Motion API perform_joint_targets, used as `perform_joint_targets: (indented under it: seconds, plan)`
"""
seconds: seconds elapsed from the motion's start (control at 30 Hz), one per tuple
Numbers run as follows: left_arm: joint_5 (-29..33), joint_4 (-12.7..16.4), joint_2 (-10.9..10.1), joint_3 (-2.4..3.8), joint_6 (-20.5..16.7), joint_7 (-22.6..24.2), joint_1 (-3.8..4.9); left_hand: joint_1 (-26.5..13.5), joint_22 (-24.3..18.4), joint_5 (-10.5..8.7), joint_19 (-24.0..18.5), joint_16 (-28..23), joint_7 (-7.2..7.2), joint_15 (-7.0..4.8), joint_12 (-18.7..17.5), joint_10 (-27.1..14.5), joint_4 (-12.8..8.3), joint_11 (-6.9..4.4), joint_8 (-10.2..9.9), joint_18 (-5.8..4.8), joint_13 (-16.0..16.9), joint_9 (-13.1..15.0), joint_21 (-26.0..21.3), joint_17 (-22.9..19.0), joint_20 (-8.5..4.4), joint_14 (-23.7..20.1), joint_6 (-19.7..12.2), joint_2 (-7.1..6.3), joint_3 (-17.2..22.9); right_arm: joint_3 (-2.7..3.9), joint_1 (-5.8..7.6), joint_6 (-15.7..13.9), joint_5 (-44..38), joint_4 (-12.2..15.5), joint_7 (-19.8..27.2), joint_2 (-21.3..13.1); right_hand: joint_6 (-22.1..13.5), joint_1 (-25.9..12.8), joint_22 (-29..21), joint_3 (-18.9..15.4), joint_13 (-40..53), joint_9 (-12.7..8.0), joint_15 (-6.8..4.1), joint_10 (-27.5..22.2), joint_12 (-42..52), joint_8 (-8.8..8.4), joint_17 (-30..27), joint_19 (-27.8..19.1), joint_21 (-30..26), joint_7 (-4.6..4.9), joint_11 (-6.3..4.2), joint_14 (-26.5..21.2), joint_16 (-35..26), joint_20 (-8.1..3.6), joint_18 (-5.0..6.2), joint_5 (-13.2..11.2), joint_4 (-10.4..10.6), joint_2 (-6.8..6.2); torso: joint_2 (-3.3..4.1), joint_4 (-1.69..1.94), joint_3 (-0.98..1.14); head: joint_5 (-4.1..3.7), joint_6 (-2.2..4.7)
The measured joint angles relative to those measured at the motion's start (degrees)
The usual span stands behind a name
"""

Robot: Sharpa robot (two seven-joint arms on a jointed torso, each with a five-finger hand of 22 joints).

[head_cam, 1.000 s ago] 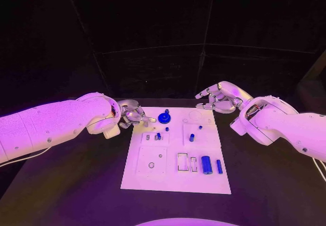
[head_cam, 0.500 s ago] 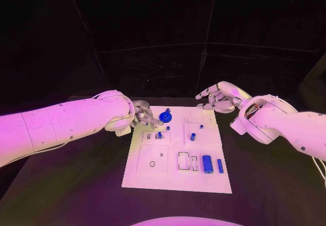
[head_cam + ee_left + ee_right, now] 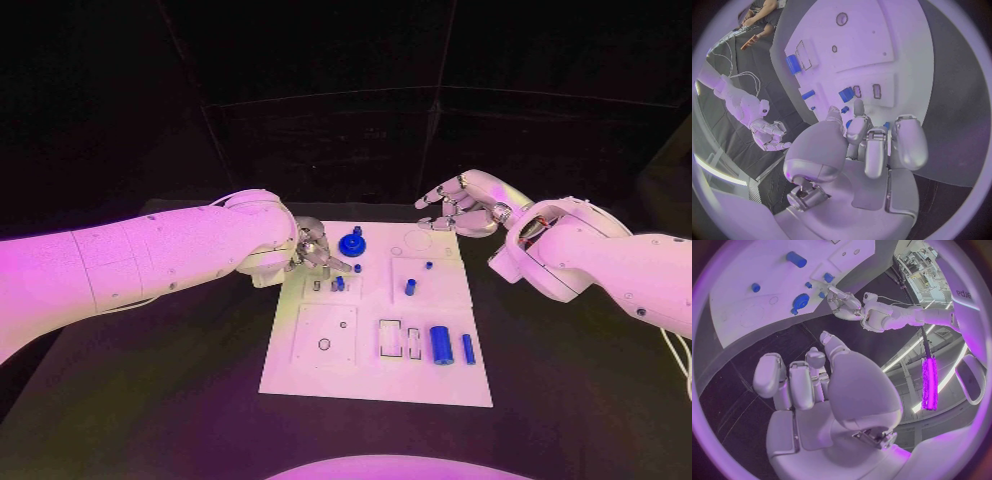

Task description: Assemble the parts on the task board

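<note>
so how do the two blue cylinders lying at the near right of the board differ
The thick cylinder is clearly wider than the thin cylinder to its right. The thick one also reaches slightly nearer the board's front edge, while the thin one looks like a slim rod. Both are blue, lie flat side by side pointing front to back, and neither is touched by a hand.

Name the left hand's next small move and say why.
Probably a short reach on toward the small blue part standing in the task board. The left hand hovers over the board's far left corner, fingers apart and holding nothing, with that part just beyond its fingertips. The right hand hangs at the far right corner, also holding nothing, so I would leave it there.
</note>
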Motion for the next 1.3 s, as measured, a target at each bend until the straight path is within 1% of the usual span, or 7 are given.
perform_joint_targets:
  seconds: [0.1, 0.2, 0.6, 1.03, 1.13, 1.17, 1.3]
  plan:
    - [0.08, -0.28, 0.52, -0.06, 0.37, -0.31, 0.0, 0.0, 0.1, 0.0, 0.0, 0.0, 0.0, 0.0, 0.31, 0.0, 0.0, 0.0, 0.0, 0.0, 0.11, 0.07, 0.0, 0.0, 0.0, 0.0, 0.0, 0.0, 0.0, 0.0, 0.0, 0.03, -0.08, -0.06, -0.11, 0.11, 0.0, 0.0, -0.02, 0.0, -0.02, 0.0, 0.0, 0.0, 0.0, 0.0, -0.05, 0.0, 0.0, 0.0, 0.0, 0.0, 0.0, 0.0, 0.0, 0.0, 0.0, 0.0, 0.0, 0.01, -0.04, 0.44, -0.03]
    - [0.17, -0.61, 1.03, -0.09, 0.67, -0.52, 0.0, 0.0, 0.1, 0.0, 0.0, 0.0, 0.0, 0.0, 0.31, 0.0, 0.0, 0.0, 0.24, 0.0, 0.11, 0.16, 0.0, 0.0, 0.0, 0.0, 0.0, 0.0, 0.0, 0.0, 0.0, 0.05, -0.14, -0.17, -0.2, 0.21, 0.0, 0.0, -0.21, 0.0, -0.09, 0.0, 0.0, 0.0, 0.0, 0.0, -0.16, -0.21, 0.0, 0.0, 0.0, 0.0, -0.04, 0.22, 0.0, 0.38, 0.0, 0.0, 0.0, 0.04, -0.04, 0.56, -0.15]
    - [0.75, -1.55, 2.59, -0.11, 2.31, -1.4, 0.01, 0.0, 0.23, 0.0, 0.0, 0.0, -0.01, -0.2, 0.31, -0.01, 0.0, 0.0, 0.46, 0.0, 0.1, 0.46, 0.23, -0.01, 0.0, -0.21, -0.41, 0.0, 0.0, 0.0, 0.0, 0.11, -0.27, -0.35, -0.49, 0.61, 0.0, 0.0, -0.26, 0.0, -0.09, 0.0, 0.0, 0.0, 0.0, -0.01, -0.16, -0.2, 0.0, 0.0, 0.0, 0.0, -0.21, 0.21, 0.0, 0.69, 0.0, 0.0, -0.01, 0.03, -0.04, 0.29, -0.49]
    - [1.65, -2.59, 3.45, -0.11, 3.26, -2.31, 0.01, 0.22, 0.38, 0.0, 0.0, 0.0, -0.01, -0.2, 0.31, -0.01, -0.33, 0.0, 0.94, 0.01, 0.18, 1.28, 0.23, -0.01, 0.01, -0.2, -0.82, 0.22, 0.33, 0.0, 0.0, 0.22, -0.32, -0.36, -0.65, 0.71, 0.0, 0.0, -0.38, 0.0, -0.08, 0.0, 0.0, 0.0, 0.0, -0.02, -0.29, -0.2, -0.25, 0.0, 0.0, 0.0, -0.21, 0.21, 0.0, 0.69, 0.0, 0.0, -0.04, 0.1, 0.03, 0.14, -0.82]
    - [1.73, -2.77, 3.53, -0.11, 3.37, -2.41, 0.01, 0.38, 0.37, 0.0, 0.0, 0.0, -0.03, -0.2, 0.31, -0.01, -0.74, 0.01, 1.12, 0.0, 0.24, 1.54, 0.23, -0.01, 0.01, -0.2, -1.09, 0.37, 0.4, 0.0, 0.0, 0.25, -0.33, -0.37, -0.67, 0.73, 0.0, 0.0, -0.38, 0.0, -0.08, 0.0, 0.0, 0.0, 0.0, -0.02, -0.29, -0.2, -0.25, 0.0, 0.0, 0.0, -0.21, 0.21, -0.01, 0.69, 0.0, 0.0, -0.04, 0.1, 0.03, 0.13, -0.91]
    - [1.75, -2.82, 3.57, -0.11, 3.41, -2.44, 0.01, 0.59, 0.4, 0.0, 0.0, 0.0, -0.01, -0.2, 0.31, -0.02, -0.91, 0.01, 1.18, 0.01, 0.27, 1.65, 0.23, -0.01, 0.01, -0.21, -1.23, 0.16, 0.57, 0.0, 0.0, 0.26, -0.33, -0.38, -0.68, 0.73, 0.0, 0.0, -0.38, 0.0, -0.08, 0.0, 0.0, 0.0, 0.0, -0.02, -0.29, -0.2, -0.25, 0.0, 0.0, 0.0, -0.21, 0.21, -0.01, 0.69, 0.0, 0.0, -0.04, 0.1, 0.03, 0.13, -0.92]
    - [1.83, -3.13, 3.81, -0.12, 3.61, -2.53, 0.01, 1.18, 0.5, 0.0, 0.0, 0.0, -0.01, -0.2, 0.31, -0.02, -1.61, 0.01, 1.44, 0.01, 0.34, 2.1, 0.33, -0.01, 0.01, -0.21, -1.23, 0.61, 0.79, 0.0, 0.0, 0.31, -0.34, -0.43, -0.72, 0.77, 0.0, 0.0, -0.38, 0.0, -0.08, 0.0, 0.0, 0.0, 0.0, -0.02, -0.29, -0.2, -0.25, 0.0, 0.0, 0.0, -0.21, 0.21, -0.01, 0.69, 0.0, 0.0, -0.04, 0.1, 0.03, 0.08, -0.97]
